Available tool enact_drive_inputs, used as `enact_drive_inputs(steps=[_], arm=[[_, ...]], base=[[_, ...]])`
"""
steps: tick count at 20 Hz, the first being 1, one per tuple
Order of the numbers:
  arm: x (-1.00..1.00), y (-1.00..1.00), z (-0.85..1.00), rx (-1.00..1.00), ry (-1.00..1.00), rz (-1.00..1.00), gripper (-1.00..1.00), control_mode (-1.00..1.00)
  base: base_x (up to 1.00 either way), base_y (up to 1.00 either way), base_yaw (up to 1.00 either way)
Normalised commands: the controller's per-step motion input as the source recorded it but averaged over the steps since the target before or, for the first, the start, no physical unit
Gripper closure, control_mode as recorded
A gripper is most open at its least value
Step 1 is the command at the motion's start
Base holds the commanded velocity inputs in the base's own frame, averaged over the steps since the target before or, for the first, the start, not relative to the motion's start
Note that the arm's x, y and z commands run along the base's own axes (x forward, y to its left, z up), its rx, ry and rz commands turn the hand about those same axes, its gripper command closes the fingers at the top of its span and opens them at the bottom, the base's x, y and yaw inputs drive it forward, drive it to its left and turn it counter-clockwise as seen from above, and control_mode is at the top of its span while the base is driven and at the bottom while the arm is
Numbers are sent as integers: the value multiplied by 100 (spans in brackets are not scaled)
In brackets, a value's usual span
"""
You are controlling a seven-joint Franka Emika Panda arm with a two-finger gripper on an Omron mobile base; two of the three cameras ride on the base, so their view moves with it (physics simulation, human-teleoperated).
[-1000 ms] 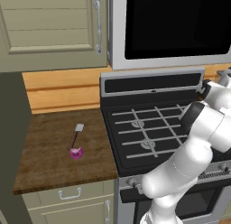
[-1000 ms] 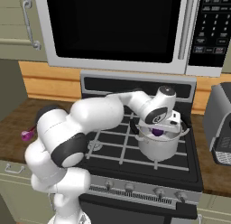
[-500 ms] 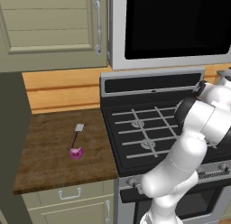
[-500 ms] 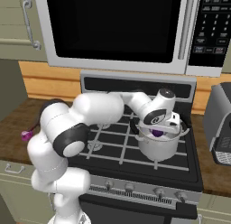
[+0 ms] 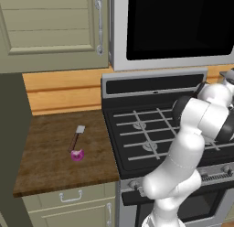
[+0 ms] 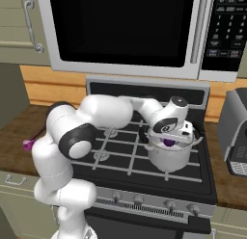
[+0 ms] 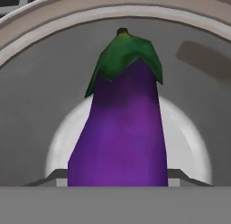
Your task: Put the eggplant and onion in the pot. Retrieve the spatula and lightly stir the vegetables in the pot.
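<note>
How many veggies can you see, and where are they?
2. The eggplant is inside the pot on the stove, in the gripper. The onion sits on the wooden counter beside the spatula.

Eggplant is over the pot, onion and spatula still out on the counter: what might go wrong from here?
1. The eggplant hangs in the pincer above the pot floor; released from there it may bounce or tip against the wall.
2. The onion touches the spatula handle's end, so grasping the onion may knock the spatula askew.

light: even, soft — no hard shadows | focus: sharp | glare: pale patch on pot [image 7: 54, 146] floor
</note>
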Motion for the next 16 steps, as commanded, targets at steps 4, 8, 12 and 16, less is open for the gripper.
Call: enact_drive_inputs(steps=[4,8,12,16], arm=[[0,0,-20,0,0,0,100,-100],[14,-2,-21,0,0,0,100,-100],[13,0,-8,0,0,0,100,-100],[0,0,-17,0,0,0,100,-100]], base=[[0,0,0],[0,0,0],[0,0,0],[0,0,0]])
